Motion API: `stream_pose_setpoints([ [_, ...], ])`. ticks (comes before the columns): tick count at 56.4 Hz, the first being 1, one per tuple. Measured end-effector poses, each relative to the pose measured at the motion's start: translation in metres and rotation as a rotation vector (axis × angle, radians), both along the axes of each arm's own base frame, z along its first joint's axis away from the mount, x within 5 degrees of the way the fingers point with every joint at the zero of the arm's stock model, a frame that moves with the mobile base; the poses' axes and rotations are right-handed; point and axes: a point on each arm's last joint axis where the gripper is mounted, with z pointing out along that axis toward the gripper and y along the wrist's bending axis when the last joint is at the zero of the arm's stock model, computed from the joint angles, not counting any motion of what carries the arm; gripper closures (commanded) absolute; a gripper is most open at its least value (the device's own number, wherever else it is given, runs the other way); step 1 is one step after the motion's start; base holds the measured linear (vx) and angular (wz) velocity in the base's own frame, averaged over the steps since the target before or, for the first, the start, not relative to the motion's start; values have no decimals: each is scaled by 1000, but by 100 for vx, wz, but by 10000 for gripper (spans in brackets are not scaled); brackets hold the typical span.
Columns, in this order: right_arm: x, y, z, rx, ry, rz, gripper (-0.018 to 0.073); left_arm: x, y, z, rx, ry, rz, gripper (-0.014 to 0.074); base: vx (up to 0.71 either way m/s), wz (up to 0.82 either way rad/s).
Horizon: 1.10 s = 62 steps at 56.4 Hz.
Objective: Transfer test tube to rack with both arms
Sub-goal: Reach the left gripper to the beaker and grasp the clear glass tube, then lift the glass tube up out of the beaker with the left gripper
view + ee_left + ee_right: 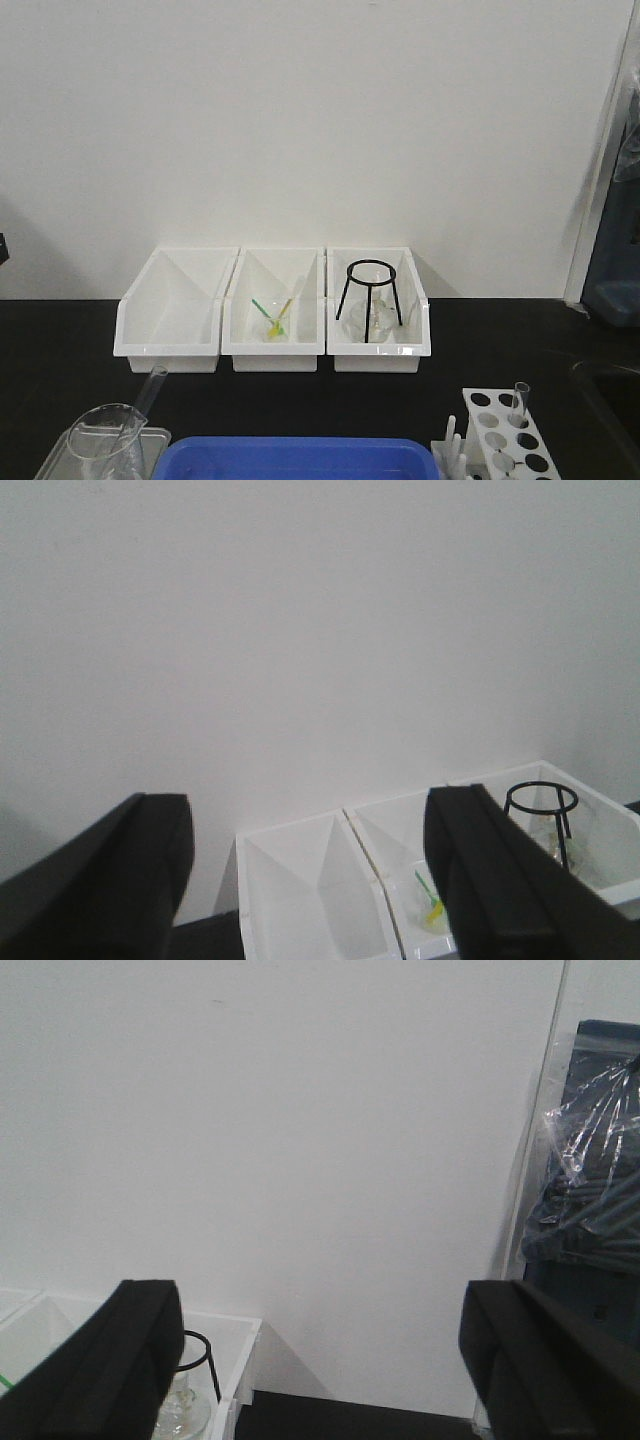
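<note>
Left gripper and right gripper both wide open, empty; test tube upright in rack.

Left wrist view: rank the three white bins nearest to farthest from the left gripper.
1. Empty bin, straight ahead of the left gripper.
2. Middle bin with green and yellow sticks, to the right.
3. End bin with the black tripod, far right.

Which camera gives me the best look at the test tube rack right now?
The front-facing view: the white rack sits at the lower right, partly cut off by the frame edge, with a glass tube standing in it. Neither wrist view shows it, only wall and bins.
</note>
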Motion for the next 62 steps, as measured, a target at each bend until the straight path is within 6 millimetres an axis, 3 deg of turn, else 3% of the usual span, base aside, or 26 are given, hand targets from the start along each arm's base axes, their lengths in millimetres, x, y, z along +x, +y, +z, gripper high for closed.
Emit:
stream_pose_setpoints([
  [7, 1, 0, -7, 41, 25, 3, -15, 0, 0, 1, -8, -15, -5, 15, 0, 0],
  [15, 1, 3, -38, 43, 96, 16, 40, 8, -4, -12, 123, -15, -16, 45, 0, 0],
  [25, -5, 13, -85, 9, 158, 76, 80, 29, -10, -68, 283, 132, -65, 65, 0, 0],
  [33, -10, 17, -107, -37, 177, 109, 94, 53, -14, -109, 310, 300, -93, 66, 0, 0],
  [42, -11, 17, -109, -46, 163, 114, 97, 80, -22, -147, 293, 397, -145, 67, 0, 0],
  [43, -11, 17, -106, -50, 137, 116, 97, 92, -26, -167, 253, 442, -171, 67, 0, 0],
  [45, -11, 17, -106, -54, 132, 116, 97, 96, -28, -173, 236, 453, -178, 67, 0, 0],
  [62, -11, 18, -104, -92, 108, 116, 97, 137, -36, -184, 184, 458, -193, 67, 0, 0],
])
